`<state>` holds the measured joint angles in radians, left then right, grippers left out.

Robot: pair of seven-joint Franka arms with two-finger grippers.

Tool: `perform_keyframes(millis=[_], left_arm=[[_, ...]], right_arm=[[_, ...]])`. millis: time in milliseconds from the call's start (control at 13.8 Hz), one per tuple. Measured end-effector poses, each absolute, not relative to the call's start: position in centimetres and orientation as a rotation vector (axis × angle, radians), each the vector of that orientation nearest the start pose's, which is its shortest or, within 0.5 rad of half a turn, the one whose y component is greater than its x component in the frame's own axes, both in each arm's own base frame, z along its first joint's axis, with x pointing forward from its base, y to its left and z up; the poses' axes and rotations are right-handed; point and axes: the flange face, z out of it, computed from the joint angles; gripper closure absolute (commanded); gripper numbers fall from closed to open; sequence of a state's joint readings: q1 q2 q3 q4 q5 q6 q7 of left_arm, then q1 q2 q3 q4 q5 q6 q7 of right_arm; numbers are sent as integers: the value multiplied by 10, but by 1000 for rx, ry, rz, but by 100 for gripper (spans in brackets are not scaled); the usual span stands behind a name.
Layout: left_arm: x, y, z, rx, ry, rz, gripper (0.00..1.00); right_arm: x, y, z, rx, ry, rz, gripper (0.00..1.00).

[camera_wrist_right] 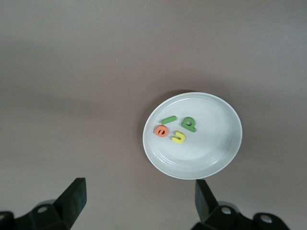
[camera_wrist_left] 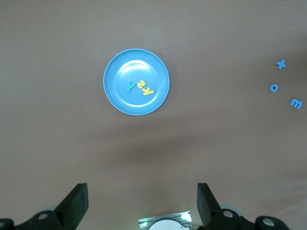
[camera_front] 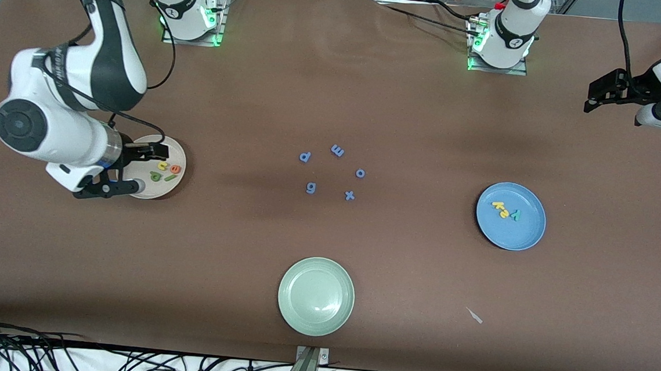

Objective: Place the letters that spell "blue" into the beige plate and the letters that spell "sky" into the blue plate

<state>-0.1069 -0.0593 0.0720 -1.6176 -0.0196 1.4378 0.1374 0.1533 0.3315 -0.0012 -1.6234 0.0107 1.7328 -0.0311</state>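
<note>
The beige plate (camera_front: 177, 154) lies toward the right arm's end of the table. In it are the green d (camera_wrist_right: 189, 124), the green l (camera_wrist_right: 169, 120), the yellow u (camera_wrist_right: 178, 137) and the orange e (camera_wrist_right: 162, 131). My right gripper (camera_front: 141, 167) hangs open and empty over that plate's edge. The blue plate (camera_front: 513, 233) lies toward the left arm's end and holds the yellow s (camera_wrist_left: 141, 85), the yellow k (camera_wrist_left: 147, 91) and the teal y (camera_wrist_left: 129, 86). My left gripper (camera_front: 596, 93) is open and empty, high over the table's edge at the left arm's end.
A pale green plate (camera_front: 316, 296) sits near the front camera at mid-table. Several blue letters lie loose at the centre, among them an m (camera_front: 337, 150), an o (camera_front: 360, 173) and an x (camera_front: 349, 195). A small pale scrap (camera_front: 474, 315) lies nearer the camera than the blue plate.
</note>
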Motion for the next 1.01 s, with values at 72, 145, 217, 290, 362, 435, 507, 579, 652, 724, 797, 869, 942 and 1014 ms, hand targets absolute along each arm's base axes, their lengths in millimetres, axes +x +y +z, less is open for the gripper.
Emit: perform_keyframes(millis=[72, 145, 217, 290, 362, 435, 507, 579, 652, 724, 797, 869, 942, 1014], left_arm=[[521, -19, 624, -3154, 275, 190, 0], [521, -19, 624, -3154, 275, 190, 0], [521, -19, 624, -3154, 274, 190, 0], [521, -20, 624, -3154, 275, 190, 0], [521, -20, 624, -3154, 276, 189, 0], [521, -20, 624, -3154, 276, 189, 0], [521, -20, 624, -3154, 276, 190, 0], [521, -20, 624, -3154, 276, 190, 0], [521, -20, 624, -3154, 276, 190, 0], [521, -20, 624, -3154, 276, 190, 0], [521, -20, 624, -3154, 276, 190, 0], [521, -20, 624, -3154, 272, 190, 0], [521, -20, 624, -3155, 254, 190, 0], [521, -20, 624, -3156, 224, 191, 0]], right_arm=[[621, 89, 425, -3109, -269, 326, 0], [619, 82, 437, -3113, -260, 309, 0], [616, 76, 449, -3118, -253, 296, 0], [613, 71, 460, -3118, -249, 283, 0], [610, 67, 471, -3118, -244, 265, 0], [607, 65, 481, -3119, -241, 248, 0], [605, 63, 490, -3121, -236, 231, 0], [603, 61, 496, -3124, -231, 217, 0], [601, 57, 503, -3128, -221, 205, 0], [599, 50, 509, -3134, -202, 195, 0], [597, 39, 516, -3139, -173, 190, 0], [594, 27, 520, -3143, -138, 203, 0], [590, 16, 524, -3144, -108, 225, 0], [587, 8, 528, -3145, -86, 245, 0]])
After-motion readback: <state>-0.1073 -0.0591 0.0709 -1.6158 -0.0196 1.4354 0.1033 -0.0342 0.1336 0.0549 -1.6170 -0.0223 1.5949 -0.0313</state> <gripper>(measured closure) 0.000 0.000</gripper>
